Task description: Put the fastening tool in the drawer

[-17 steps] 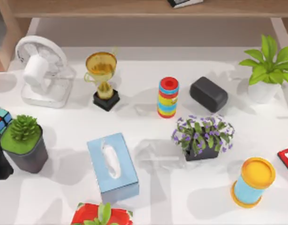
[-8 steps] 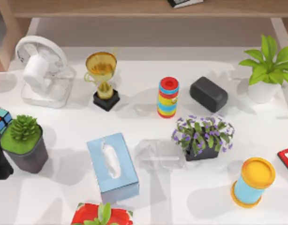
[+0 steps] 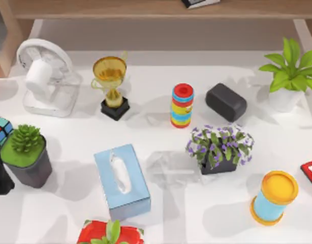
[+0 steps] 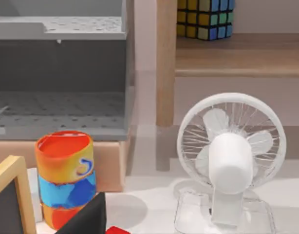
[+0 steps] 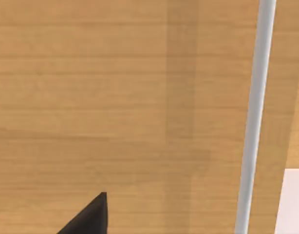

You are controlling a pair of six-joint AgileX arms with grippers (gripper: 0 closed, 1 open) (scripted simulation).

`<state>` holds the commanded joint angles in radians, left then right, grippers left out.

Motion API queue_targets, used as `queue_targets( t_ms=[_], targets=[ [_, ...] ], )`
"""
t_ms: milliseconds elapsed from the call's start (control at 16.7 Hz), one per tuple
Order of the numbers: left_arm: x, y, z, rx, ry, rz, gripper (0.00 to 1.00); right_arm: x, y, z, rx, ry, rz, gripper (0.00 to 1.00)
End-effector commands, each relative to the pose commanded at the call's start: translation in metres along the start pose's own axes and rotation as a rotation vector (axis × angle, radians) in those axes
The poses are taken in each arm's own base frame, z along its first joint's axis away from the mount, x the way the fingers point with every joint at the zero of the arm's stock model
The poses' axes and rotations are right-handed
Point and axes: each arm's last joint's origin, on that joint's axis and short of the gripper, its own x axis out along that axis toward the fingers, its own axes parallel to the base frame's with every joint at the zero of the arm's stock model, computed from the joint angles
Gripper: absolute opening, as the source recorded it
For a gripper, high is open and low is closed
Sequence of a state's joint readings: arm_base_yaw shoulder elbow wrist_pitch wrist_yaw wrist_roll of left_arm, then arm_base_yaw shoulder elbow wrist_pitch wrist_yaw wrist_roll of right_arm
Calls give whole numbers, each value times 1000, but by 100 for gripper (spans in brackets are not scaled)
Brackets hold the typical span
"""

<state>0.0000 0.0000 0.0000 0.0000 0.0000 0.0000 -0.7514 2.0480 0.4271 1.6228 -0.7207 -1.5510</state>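
Red and glossy, fastening tool (image 3: 311, 173) at worktop's (image 3: 161, 213) right edge, just right of blue can (image 3: 274, 197); probably light, stiff, slippery, best pinched across narrow sides. Left wrist: fan (image 4: 231, 158), striped can (image 4: 65, 177), open grey drawer (image 4: 62, 68). Right wrist: wood panel (image 5: 115, 97). Claw opening: cannot tell.

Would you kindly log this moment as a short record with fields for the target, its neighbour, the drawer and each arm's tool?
target: fastening tool, red, at the top view's right table edge, partly cut off
nearest neighbour: blue can with yellow lid, apart from it
drawer: grey open compartment in the left wrist view, behind the striped can
left tool: dark tip in view, fingers unclear
right tool: dark tip before a wooden panel
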Motion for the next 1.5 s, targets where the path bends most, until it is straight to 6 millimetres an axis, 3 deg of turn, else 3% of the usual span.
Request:
queue_targets(
  t_ms=[420,660,840,1080,1260,1500],
  targets=[
    [0,0,0,0,0,0,100,0,-12,-30,192,176,75,100],
    [0,0,0,0,0,0,100,3,-19,-44,482,336,219,100],
    [0,0,0,0,0,0,100,13,-24,-38,734,452,380,100],
    [0,0,0,0,0,0,100,37,-38,1,1005,582,666,100],
    [0,0,0,0,0,0,100,55,-54,51,1099,673,913,100],
    [0,0,0,0,0,0,100,65,-77,129,1060,790,1194,100]
  ],
)
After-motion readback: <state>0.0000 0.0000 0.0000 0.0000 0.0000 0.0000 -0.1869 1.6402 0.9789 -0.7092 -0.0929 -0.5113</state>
